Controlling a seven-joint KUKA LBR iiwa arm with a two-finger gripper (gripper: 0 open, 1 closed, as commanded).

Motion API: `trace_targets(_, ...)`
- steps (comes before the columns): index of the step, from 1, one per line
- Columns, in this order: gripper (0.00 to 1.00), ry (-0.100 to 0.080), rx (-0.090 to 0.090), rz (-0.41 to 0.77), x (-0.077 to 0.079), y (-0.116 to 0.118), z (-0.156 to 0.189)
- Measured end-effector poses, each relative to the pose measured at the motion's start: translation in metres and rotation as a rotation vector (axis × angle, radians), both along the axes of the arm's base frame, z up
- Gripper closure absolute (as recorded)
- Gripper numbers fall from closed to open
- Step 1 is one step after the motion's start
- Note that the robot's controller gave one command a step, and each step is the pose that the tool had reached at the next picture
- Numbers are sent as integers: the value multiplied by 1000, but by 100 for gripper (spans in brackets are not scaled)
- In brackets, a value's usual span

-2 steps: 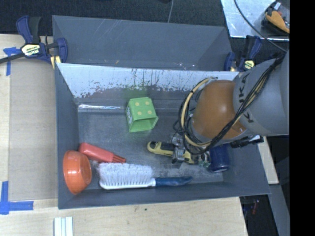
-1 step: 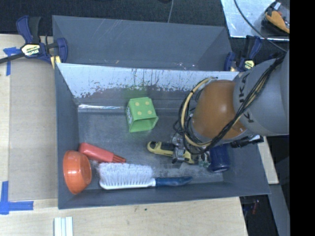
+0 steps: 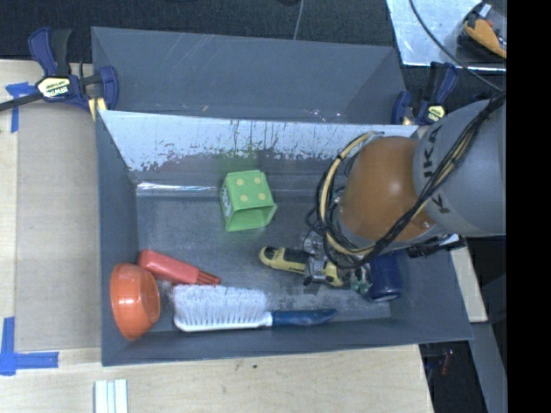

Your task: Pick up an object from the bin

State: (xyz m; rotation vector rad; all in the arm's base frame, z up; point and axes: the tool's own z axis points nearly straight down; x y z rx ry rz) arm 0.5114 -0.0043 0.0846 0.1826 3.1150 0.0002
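Yellow-black small tool (image 3: 284,257) lies just beside gripper (image 3: 325,271), toward view's left, long axis left-right; gripper open or closed, cannot tell.

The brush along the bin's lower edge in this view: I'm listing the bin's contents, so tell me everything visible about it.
The brush lies flat on the floor of the bin, along its lower wall. Its thick head of white bristles is at the left end, close beside an orange bowl; whether they touch is unclear. A slim, glossy blue handle, plastic by its look, tapers to the right.
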Motion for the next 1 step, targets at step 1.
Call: trace_targets(1,100,-2,0,1,0,0,13)
